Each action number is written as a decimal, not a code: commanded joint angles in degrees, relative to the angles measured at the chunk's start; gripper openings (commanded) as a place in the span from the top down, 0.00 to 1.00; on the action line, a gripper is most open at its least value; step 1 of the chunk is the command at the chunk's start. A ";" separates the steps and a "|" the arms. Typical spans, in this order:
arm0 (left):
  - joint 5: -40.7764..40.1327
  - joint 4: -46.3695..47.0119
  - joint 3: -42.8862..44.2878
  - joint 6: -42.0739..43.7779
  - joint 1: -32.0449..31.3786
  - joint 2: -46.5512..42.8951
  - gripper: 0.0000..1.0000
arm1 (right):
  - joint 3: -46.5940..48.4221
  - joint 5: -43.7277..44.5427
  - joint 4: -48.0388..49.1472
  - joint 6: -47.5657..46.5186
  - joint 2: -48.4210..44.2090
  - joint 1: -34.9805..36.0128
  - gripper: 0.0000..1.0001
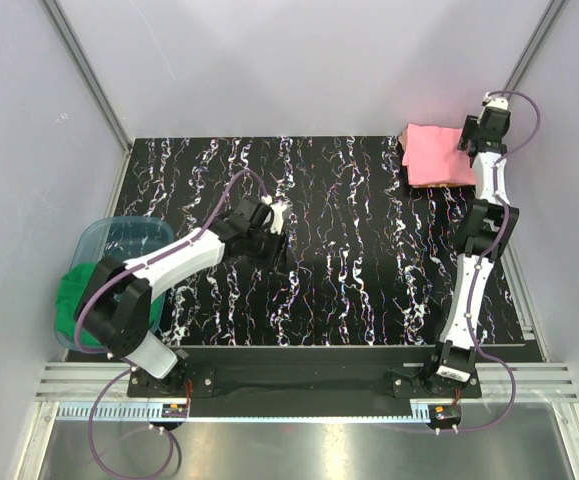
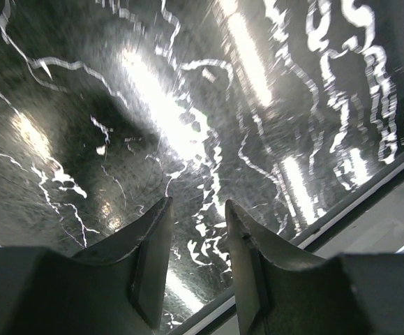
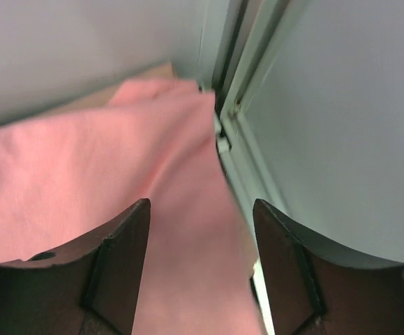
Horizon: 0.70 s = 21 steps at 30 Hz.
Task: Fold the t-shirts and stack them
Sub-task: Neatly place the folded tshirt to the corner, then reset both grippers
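The t-shirts (image 1: 437, 155) lie as a flat folded pink pile in the far right corner of the bench (image 1: 349, 250). Whether the pile is one garment or two cannot be told from these views. The right gripper (image 1: 469, 138) hangs over the pile's right edge with its jaws wide apart and nothing held; in the right wrist view the pink cloth (image 3: 83, 174) lies loose beneath the fingers (image 3: 121, 265). The left gripper (image 1: 277, 222) hovers over bare bench at centre left, jaws partly apart and empty.

Hazard 1: a fingertip that snags the top layer on the way up is likely to pull the fold open.

Hazard 2: the pile sits hard against the frame post (image 3: 229, 105) at the bench edge, so a sideways nudge could push cloth off the edge or into the gap.

Hazard 3: the right arm works close to the side wall, so clearance looks tight.

The bench surface is glossy black with white marbling and appears slick, so cloth probably slides on it easily. Pale walls and aluminium posts (image 1: 84, 70) enclose the cell. A blue bin (image 1: 119, 228) holding a green cloth (image 1: 74, 290) stands at the left edge.
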 commanded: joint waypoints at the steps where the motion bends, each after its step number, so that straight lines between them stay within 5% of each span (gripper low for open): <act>1: -1.15 0.57 3.53 -0.54 -0.15 -4.04 0.59 | -3.12 1.83 -3.11 8.43 -9.25 0.14 0.33; 10: 0.08 3.47 2.04 -1.51 -0.07 -5.97 0.59 | -18.24 1.82 -5.57 13.98 -20.24 0.14 0.37; 21: 1.49 2.06 1.69 1.12 1.43 -6.85 0.59 | -29.60 4.02 -5.83 11.79 -22.09 -0.03 0.67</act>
